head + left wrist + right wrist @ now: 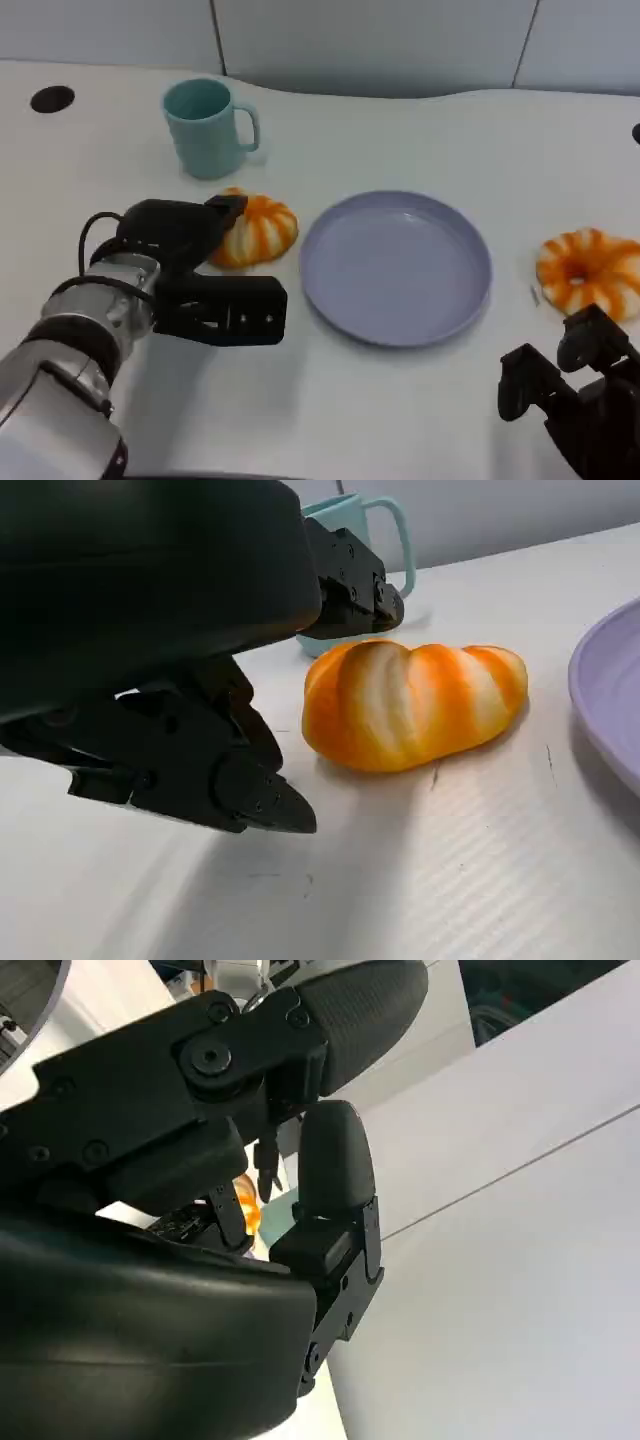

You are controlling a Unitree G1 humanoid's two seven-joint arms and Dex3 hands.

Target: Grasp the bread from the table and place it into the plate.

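Head view puts my left hand (pixel 205 265) spread wide around the bread (pixel 256 229) just beside the plate's (pixel 330 300) left rim, not yet gripping, so next I must close the fingers, then lift.

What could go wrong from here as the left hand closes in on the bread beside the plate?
1. The left hand is open around the bread without gripping it. One finger is at the loaf's top edge, so closing off-centre might push the rounded loaf away.
2. The teal mug stands close behind the bread; a shoved loaf or a wide finger could bump it.
3. The plate rim sits near the loaf, so a low carry might clip it.
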